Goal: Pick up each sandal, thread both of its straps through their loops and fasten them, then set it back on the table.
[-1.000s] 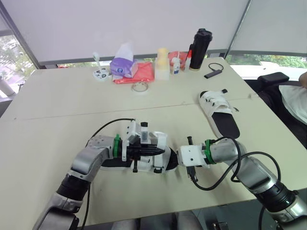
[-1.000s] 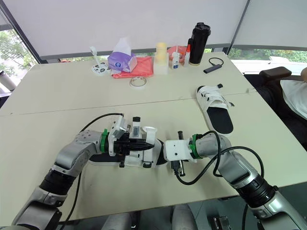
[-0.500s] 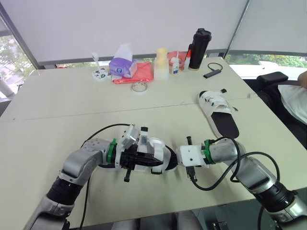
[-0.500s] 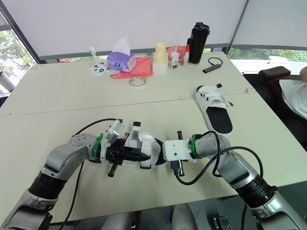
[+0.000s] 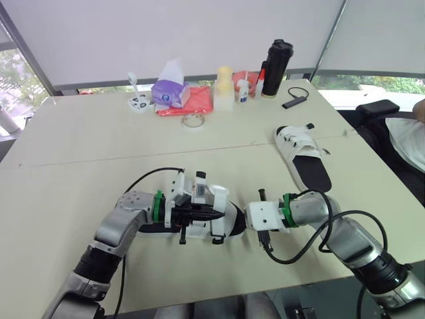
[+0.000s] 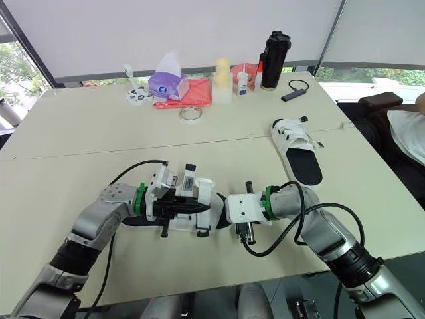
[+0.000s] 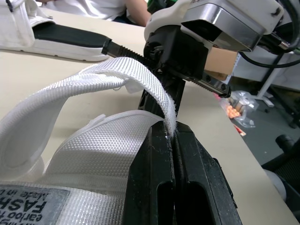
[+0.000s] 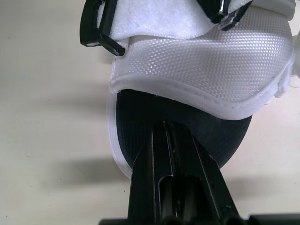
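- Beige table carries the near sandal at its 6 o'clock edge, between the two grippers.
- Since half a second ago the left gripper has rolled back to a more level pose and sits at about the same height over the sandal. The right gripper and the sandal's right end have stayed where they were.
- The near sandal's long axis runs from 9 to 3 o'clock. Its strapped end, probably the toe, points to 3 o'clock, and the dark sole runs back toward 9 o'clock under the left arm.
- A white strap arches up from the upper, and its free end drops between the left gripper's fingers, which are closed tight on it.
- The left gripper comes at the sandal from 9 o'clock and lies over the upper.
- The right gripper meets the rounded end from 3 o'clock with its fingers pressed together and its tips on the black insole. Whether they pinch the edge is hard to tell.
- A second sandal lies well apart at 2 o'clock, with its long axis from 11 to 5 o'clock and its strapped end farther away.
- Along the 12 o'clock edge stand a black bottle and a tape roll.
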Action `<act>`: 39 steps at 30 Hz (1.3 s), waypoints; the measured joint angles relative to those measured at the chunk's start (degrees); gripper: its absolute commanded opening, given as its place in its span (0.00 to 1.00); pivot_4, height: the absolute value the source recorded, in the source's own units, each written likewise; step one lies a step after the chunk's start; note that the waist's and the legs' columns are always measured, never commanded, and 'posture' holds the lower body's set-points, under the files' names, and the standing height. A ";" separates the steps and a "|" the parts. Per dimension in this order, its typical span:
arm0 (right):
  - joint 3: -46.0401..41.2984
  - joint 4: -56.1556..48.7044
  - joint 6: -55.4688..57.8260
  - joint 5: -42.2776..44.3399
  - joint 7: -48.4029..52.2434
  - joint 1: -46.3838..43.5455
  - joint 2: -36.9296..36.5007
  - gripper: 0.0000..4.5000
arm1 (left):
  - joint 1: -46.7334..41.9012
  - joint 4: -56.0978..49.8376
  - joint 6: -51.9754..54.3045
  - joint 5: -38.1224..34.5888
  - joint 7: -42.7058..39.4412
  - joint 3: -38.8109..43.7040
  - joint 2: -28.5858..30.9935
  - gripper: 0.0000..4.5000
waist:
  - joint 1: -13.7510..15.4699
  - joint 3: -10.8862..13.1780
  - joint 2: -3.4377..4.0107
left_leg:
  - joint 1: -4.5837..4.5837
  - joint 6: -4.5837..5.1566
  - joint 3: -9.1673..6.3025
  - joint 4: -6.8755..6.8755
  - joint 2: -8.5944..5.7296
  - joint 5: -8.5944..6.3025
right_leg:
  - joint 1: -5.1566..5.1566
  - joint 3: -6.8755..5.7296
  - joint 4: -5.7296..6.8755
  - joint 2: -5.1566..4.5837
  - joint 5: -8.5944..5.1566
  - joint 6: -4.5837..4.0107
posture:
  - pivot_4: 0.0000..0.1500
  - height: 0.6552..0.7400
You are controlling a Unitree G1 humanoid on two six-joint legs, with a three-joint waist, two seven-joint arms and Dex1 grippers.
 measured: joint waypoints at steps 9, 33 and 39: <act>0.01 -0.01 0.01 0.00 -0.04 0.00 0.10 0.00 | 1.94 -5.04 6.35 -4.75 -2.06 -0.11 2.10 0.00 | -0.04 0.00 0.00 | 0.00 0.00 -0.04 -0.01 0.01 0.00 | 0.00 0.00 0.00 0.00 0.00 0.00 | 1.00 1.00; -0.02 -0.01 0.08 -0.11 -0.07 0.00 0.13 0.00 | -1.10 -3.23 11.40 -7.04 0.98 2.37 1.94 0.98 | -0.04 0.00 0.00 | 0.00 0.00 -0.19 -0.01 0.00 0.00 | 0.01 -0.01 -0.01 0.00 -0.02 0.03 | 1.00 1.00; -0.02 -0.04 0.07 -0.11 -0.04 0.00 0.16 0.00 | -1.48 -3.46 16.59 -11.07 1.35 4.85 3.38 0.98 | -0.06 0.01 0.00 | -0.01 0.00 -0.20 -0.03 -0.01 0.00 | -0.01 -0.02 -0.01 0.01 -0.02 0.03 | 1.00 1.00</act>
